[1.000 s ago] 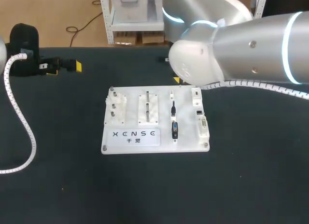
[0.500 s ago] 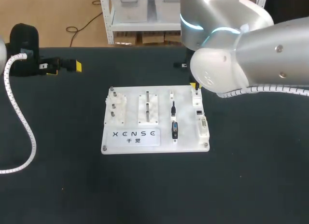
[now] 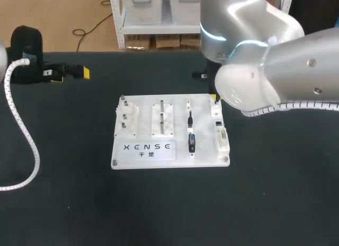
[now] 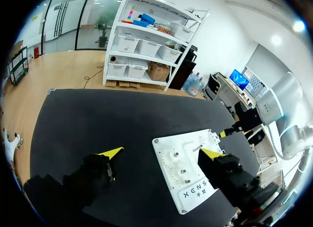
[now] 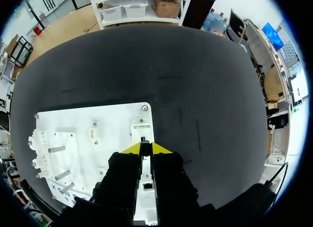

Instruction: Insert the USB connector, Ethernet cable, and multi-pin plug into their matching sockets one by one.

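Right gripper [image 5: 143, 147] over the upper right corner of the white socket board [image 3: 180, 124].
Its jaws stand almost closed and pinch a small dark plug [image 5: 143, 139] just above the board. The left gripper [image 4: 161, 152] sits at the upper left of the head view, over the black counter [image 3: 159, 203], jaws wide apart and empty.

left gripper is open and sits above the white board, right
Not quite. The left gripper is open, but it is above the bare black table, well apart from the white board. The head view shows this.
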`<state>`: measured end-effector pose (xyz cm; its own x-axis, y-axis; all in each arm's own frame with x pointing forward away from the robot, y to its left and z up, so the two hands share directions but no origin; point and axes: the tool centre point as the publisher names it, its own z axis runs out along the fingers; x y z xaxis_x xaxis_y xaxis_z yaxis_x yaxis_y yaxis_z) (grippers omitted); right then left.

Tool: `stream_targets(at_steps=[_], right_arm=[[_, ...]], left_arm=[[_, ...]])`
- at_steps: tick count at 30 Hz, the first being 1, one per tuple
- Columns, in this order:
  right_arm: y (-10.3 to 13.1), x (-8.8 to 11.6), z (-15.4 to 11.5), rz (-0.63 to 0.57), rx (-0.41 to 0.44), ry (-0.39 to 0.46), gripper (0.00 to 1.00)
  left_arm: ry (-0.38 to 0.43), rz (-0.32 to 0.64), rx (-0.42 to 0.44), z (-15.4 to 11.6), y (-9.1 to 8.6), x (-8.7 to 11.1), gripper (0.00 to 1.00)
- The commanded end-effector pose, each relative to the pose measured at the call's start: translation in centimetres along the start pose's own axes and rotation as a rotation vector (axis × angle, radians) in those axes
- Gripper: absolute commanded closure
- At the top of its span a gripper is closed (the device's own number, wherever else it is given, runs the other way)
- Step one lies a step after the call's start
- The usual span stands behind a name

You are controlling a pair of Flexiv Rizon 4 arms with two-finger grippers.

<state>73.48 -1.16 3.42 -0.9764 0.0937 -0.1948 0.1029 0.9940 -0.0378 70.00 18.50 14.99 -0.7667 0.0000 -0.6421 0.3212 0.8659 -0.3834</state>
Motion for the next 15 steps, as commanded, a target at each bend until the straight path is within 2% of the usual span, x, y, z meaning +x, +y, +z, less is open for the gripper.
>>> stream_targets(at_steps=[1,15], right_arm=[[-0.08,0.09,0.10,0.004,-0.001,-0.011,1.00],[0.55,0.05,0.29,-0.005,-0.011,-0.013,1.00]], left_arm=[[0.000,0.000,0.000,0.00,0.00,0.00,0.00],[0.000,0.000,0.000,0.00,0.00,0.00,0.00]])
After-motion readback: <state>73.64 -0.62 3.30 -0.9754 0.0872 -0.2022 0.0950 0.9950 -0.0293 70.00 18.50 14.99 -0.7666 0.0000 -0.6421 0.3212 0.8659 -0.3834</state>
